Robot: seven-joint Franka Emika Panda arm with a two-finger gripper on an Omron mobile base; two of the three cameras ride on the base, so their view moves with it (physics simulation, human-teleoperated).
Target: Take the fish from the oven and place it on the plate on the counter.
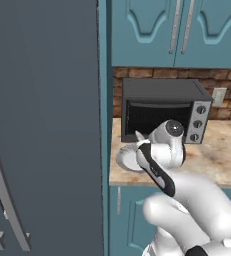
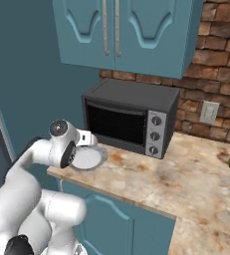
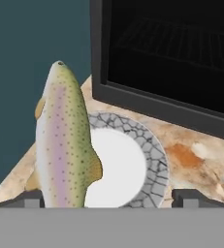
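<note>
The fish (image 3: 65, 145), speckled green and pink, stands on end in the hand view, its lower part hidden behind the bottom band. It is close to the left fingertip (image 3: 28, 197), with a wide gap to the right one. My gripper (image 3: 108, 198) is open and hovers just above the plate (image 3: 120, 164), which is round and white with a crackled grey rim. The plate (image 1: 127, 161) (image 2: 90, 158) lies at the left end of the beige counter (image 1: 222, 155) (image 2: 186, 174), in front of the toaster oven. The oven is in view.
A dark toaster oven (image 1: 162, 110) (image 2: 129, 117) stands right behind the plate. The counter ends at a teal wall panel (image 1: 103, 125) on the left. Teal cupboards (image 2: 121, 35) hang above. Slanted grey bars (image 1: 4, 200) rise at the far left. A wall socket (image 2: 208, 112) sits on the brick wall.
</note>
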